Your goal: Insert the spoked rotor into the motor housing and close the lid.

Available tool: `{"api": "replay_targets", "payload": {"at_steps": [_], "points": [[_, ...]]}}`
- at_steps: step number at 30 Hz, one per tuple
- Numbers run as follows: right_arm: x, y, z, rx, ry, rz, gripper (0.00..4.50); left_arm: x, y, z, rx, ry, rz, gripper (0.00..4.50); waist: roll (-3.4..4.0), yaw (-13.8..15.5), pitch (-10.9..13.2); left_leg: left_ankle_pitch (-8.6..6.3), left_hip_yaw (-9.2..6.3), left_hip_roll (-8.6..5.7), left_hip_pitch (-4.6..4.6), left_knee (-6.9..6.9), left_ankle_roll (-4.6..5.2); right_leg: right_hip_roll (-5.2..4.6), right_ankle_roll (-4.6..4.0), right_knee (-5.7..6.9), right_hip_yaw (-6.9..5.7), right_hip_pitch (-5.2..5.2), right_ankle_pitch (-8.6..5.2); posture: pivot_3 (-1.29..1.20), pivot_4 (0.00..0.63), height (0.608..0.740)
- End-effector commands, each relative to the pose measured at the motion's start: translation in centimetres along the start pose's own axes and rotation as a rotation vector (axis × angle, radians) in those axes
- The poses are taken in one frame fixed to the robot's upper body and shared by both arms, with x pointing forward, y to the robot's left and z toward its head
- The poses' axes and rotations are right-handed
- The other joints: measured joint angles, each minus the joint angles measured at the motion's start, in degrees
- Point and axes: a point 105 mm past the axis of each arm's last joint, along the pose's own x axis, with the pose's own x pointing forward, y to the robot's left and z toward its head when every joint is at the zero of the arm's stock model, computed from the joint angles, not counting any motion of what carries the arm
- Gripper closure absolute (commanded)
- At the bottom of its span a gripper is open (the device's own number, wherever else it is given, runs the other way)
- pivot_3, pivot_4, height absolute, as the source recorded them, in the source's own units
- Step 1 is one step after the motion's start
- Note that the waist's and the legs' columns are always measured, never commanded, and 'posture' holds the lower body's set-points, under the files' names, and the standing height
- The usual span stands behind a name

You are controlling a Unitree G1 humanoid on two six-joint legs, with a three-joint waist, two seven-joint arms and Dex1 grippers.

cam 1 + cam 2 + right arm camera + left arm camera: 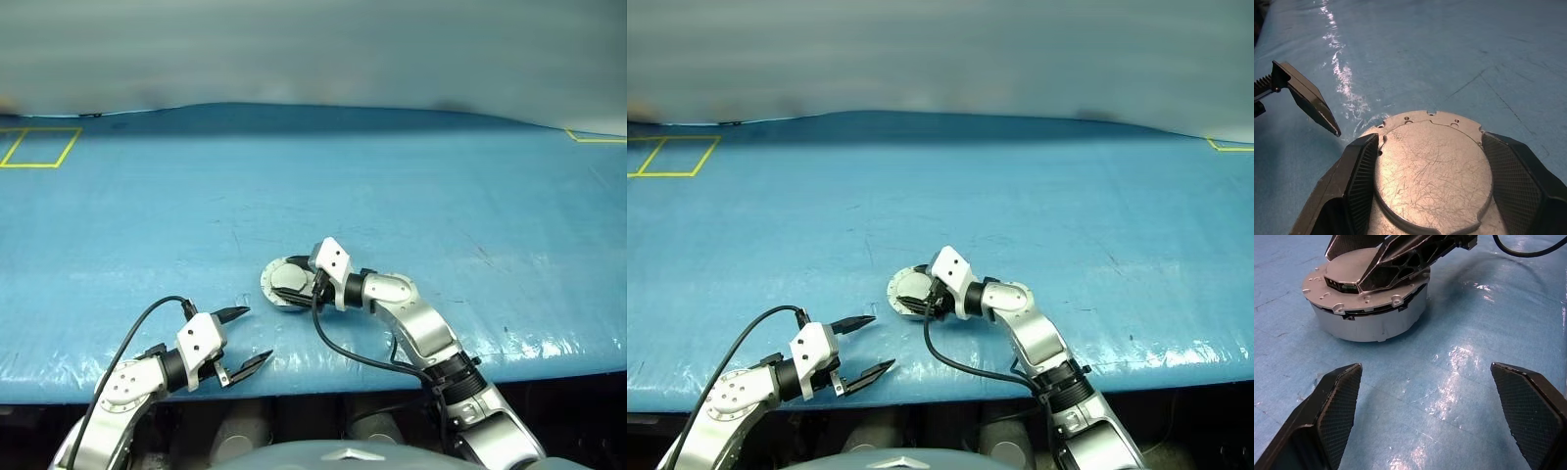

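Observation:
The motor housing [1371, 325], a squat grey round cup, stands on the blue table near its front edge. The silver lid [1432, 171] lies flat on top of it, covering the inside. The spoked rotor is hidden. My right gripper [1430, 142] is closed on the lid, and its two black fingers grip the raised centre, one on each side. My left gripper [257, 333] stands open a short way in front of the housing and to its left, just above the table, with nothing between its fingers [1337, 401].
The blue table cover [411, 196] stretches far back and to both sides. Yellow tape marks lie at the far left [39, 147] and the far right [598, 137]. The table's front edge [323, 377] runs just on the near side of my left gripper.

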Motion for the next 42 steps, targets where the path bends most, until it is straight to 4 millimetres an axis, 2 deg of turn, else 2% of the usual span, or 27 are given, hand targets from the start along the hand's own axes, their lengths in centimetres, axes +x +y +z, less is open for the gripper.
{"api": "replay_targets", "payload": {"at_steps": [1, 6, 19, 23, 27, 33, 36, 39, 42], "points": [[0.1, -0.3, 1.9, -0.050, -0.051, 0.009, 1.46, 0.3, -0.3, 1.2, 0.031, -0.044, -0.010, 0.00, -0.01, 0.0, 0.0, 0.00, 0.00, 0.00, 0.00, 0.00, 0.00, 0.00, 0.00, 0.00, 0.00, 0.00, 0.00, 0.00, 0.150, 0.740], [0.4, -0.4, 1.2, -0.135, -0.004, 0.024, 1.46, 0.4, -0.3, 1.2, 0.028, -0.044, -0.004, 0.00, 0.00, -0.1, 0.0, 0.00, 0.01, 0.00, 0.00, 0.00, 0.00, 0.04, 0.00, 0.00, -0.05, -0.01, 0.00, 0.00, 0.150, 0.740], [0.8, -0.7, -0.1, -0.070, 0.029, -0.016, 1.46, 0.2, -0.6, 1.0, 0.018, -0.039, 0.002, 0.00, -0.01, -0.2, 0.0, 0.01, 0.02, 0.03, 0.12, 0.01, -0.02, 0.06, 0.01, 0.05, -0.05, 0.06, 0.01, 0.00, 0.150, 0.740], [0.8, -0.5, -1.3, -0.094, 0.101, -0.004, 1.46, 0.2, -0.6, 1.0, -0.018, -0.043, 0.014, 0.00, -0.01, -0.4, 0.0, 0.02, 0.02, 0.03, 0.16, 0.01, -0.02, 0.05, 0.00, 0.08, -0.02, 0.08, 0.00, 0.00, 0.150, 0.740], [0.6, -1.3, -2.3, -0.152, 0.178, -0.051, 1.46, 0.1, -0.6, 1.1, -0.038, -0.053, 0.022, 0.00, -0.03, -0.3, 0.0, 0.03, 0.01, 0.04, 0.20, 0.03, -0.03, 0.03, 0.00, 0.07, -0.01, 0.13, 0.00, 0.00, 0.150, 0.740], [0.6, -1.5, -2.4, -0.128, 0.190, -0.065, 1.46, 0.2, -0.4, 1.5, -0.037, -0.073, 0.036, 0.00, -0.03, -0.2, 0.0, 0.16, 0.01, 0.06, 0.22, 0.02, -0.01, 0.01, -0.12, 0.07, 0.04, 0.16, 0.03, 0.00, 0.150, 0.740], [0.5, -1.5, -2.7, -0.115, 0.196, -0.063, 1.46, 0.3, 0.4, 2.4, -0.054, -0.126, 0.094, 0.00, -0.03, -0.2, 0.0, 0.22, 0.01, 0.05, 0.23, 0.03, 0.02, -0.06, -0.33, 0.07, 0.04, 0.19, -0.05, 0.00, 0.150, 0.740], [0.5, -1.4, -2.7, -0.111, 0.198, -0.061, 1.46, 0.4, 2.2, 3.0, -0.088, -0.171, 0.197, 0.00, -0.07, -0.1, 0.0, 0.24, 0.01, 0.04, 0.23, 0.03, 0.05, -0.08, -0.35, 0.06, 0.03, 0.20, -0.04, 0.00, 0.150, 0.740], [0.5, -1.4, -2.6, -0.106, 0.192, -0.065, 1.46, 0.4, 2.9, 3.6, -0.143, -0.222, 0.211, 0.60, -0.09, -0.1, -0.1, 0.26, -0.01, 0.05, 0.23, 0.03, 0.04, -0.07, -0.36, 0.07, 0.02, 0.20, -0.03, 0.00, 0.150, 0.740]]}}
